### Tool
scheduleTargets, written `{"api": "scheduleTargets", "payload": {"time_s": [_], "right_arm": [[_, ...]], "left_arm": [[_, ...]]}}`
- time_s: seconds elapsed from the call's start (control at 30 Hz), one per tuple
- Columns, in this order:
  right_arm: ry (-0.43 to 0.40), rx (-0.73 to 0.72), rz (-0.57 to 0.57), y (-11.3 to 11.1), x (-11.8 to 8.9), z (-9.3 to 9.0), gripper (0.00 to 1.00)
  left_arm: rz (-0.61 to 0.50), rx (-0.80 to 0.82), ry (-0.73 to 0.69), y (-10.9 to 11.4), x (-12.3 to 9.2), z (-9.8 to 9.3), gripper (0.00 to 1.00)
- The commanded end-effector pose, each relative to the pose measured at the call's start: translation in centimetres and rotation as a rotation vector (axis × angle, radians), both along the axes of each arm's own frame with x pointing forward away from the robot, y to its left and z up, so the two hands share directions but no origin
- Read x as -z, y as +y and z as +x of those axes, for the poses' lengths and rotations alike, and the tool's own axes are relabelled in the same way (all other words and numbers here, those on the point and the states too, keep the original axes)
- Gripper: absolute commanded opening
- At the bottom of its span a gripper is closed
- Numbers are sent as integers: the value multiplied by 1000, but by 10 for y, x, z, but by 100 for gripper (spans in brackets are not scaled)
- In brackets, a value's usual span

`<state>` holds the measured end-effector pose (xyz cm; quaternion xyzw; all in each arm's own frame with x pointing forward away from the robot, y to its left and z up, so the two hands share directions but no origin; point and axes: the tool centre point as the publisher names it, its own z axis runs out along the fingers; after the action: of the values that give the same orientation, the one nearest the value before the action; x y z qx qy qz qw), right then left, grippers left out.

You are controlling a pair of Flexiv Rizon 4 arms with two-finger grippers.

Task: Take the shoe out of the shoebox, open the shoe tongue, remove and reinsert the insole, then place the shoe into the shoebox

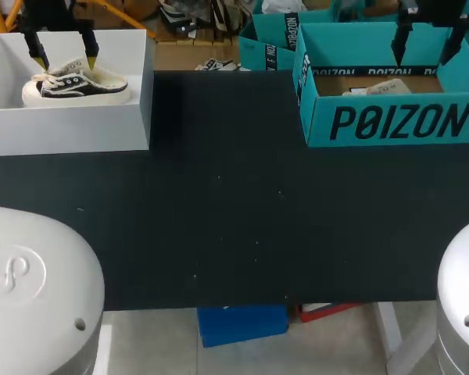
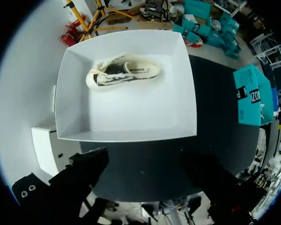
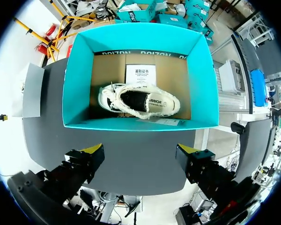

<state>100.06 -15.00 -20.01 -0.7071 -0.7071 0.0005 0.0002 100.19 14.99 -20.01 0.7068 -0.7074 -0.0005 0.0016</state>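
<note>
Shoe [image 1: 74, 84] lies crosswise in white shoebox [image 1: 70, 129], toe seemingly leftward; left hand [image 1: 66, 60] and right hand [image 1: 424, 51] both spread wide.

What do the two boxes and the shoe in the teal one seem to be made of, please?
The teal shoebox looks like printed cardboard: its floor inside is bare brown. The white box seems smooth matte board or plastic; unclear which. The shoe looks like cream canvas with frayed edges.
</note>
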Motion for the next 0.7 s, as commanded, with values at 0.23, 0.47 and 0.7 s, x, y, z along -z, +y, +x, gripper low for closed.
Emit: {"api": "scheduleTargets", "payload": {"time_s": [0.23, 0.47, 0.7], "right_arm": [[0, 0, 0, 0, 0, 0, 100], [0, 0, 0, 0, 0, 0, 100], [0, 0, 0, 0, 0, 0, 100]], "left_arm": [[-43, 217, -7, 26, 14, 43, 100], [-109, 668, 15, 53, 16, 87, 100], [-56, 1194, 74, 70, 19, 108, 100]]}}
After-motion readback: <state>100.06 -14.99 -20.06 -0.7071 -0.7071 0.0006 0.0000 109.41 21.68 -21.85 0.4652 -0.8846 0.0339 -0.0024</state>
